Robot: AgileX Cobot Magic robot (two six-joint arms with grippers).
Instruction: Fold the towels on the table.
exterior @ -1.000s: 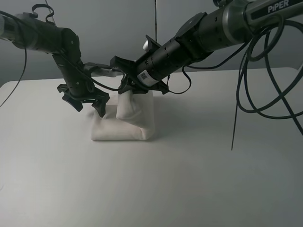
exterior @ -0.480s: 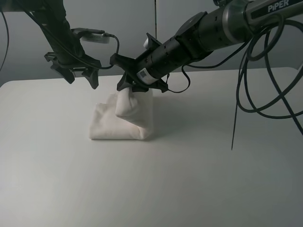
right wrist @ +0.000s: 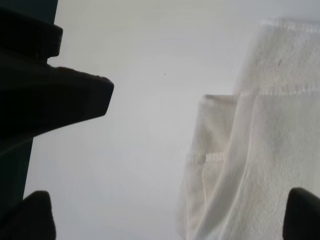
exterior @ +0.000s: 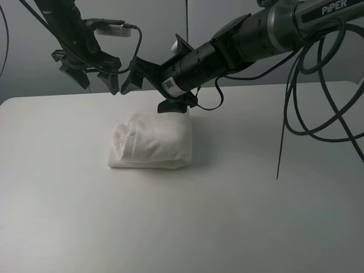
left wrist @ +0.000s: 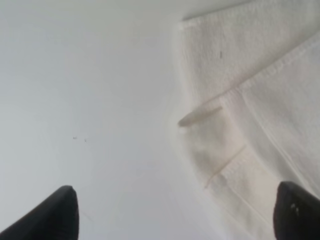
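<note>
The white towel point(exterior: 151, 141) lies as a thick folded bundle on the white table point(exterior: 227, 216), with loose layered edges at its left end. My left gripper point(exterior: 96, 84) is open and empty, raised above the table behind and left of the towel. My right gripper point(exterior: 151, 94) is open and empty, hovering just above the towel's far edge. The left wrist view shows the towel's hemmed layers point(left wrist: 250, 100) between open fingertips point(left wrist: 50, 215). The right wrist view shows the towel point(right wrist: 260, 140) below and open fingertips point(right wrist: 30, 215).
A grey wall stands behind the table. Black cables point(exterior: 318, 102) hang from the right arm over the table's right side. A dark part of the left arm point(right wrist: 50, 90) shows in the right wrist view, close to my right gripper.
My right gripper has let go of the raised towel fold, which has dropped flat onto the bundle, and has opened and lifted. My left gripper rose up and back to the left.
</note>
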